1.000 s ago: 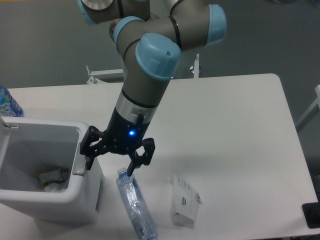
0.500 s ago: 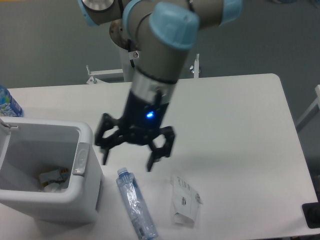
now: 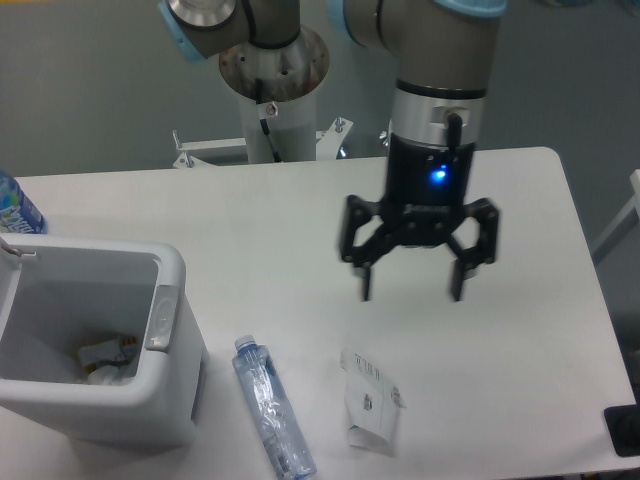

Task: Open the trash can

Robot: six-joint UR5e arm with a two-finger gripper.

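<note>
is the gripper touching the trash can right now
No, the gripper hangs open above the bare table, well away from the open trash can.

We find no text that can be read at this resolution. The crumpled white wrapper (image 3: 367, 404) at the near edge of the table carries dark printed marks, too small for us to make out. The bottle (image 3: 14, 207) at the far left edge shows a blue-and-white label, cut off by the frame and illegible. The flattened clear bottle (image 3: 272, 407) near the trash can (image 3: 130, 400) bears no label we can discern.
</note>
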